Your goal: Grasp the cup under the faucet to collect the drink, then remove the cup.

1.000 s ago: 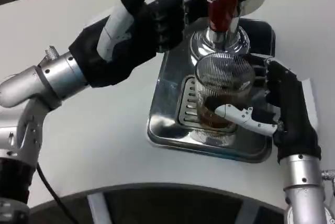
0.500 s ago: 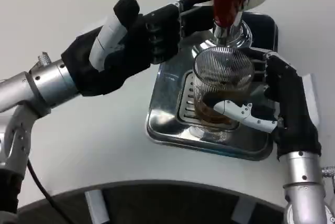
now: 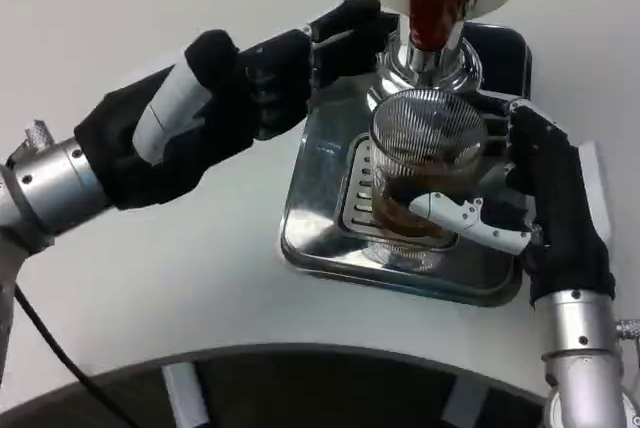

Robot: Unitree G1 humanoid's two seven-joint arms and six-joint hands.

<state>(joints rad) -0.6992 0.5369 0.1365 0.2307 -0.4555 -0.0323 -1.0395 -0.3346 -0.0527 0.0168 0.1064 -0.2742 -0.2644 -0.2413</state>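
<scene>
A ribbed glass cup (image 3: 425,173), partly filled with dark drink, stands on the steel drip tray (image 3: 320,218) below the red-handled faucet (image 3: 437,3). The right hand (image 3: 530,203) wraps its side, thumb across the front. The left hand (image 3: 235,98) hovers beside the faucet, fingers loosely spread, holding nothing. The glass looks rigid, slick, breakable and liquid-heavy; gripping mid-wall and keeping it upright seems wisest.

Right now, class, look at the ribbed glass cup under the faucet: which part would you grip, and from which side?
Grip the ribbed glass cup around its mid-wall, from the robot's right, as the right hand does. It stands upright on the steel drip tray, the red tap lever blocks the top, and the left hand crowds the other side.
</scene>
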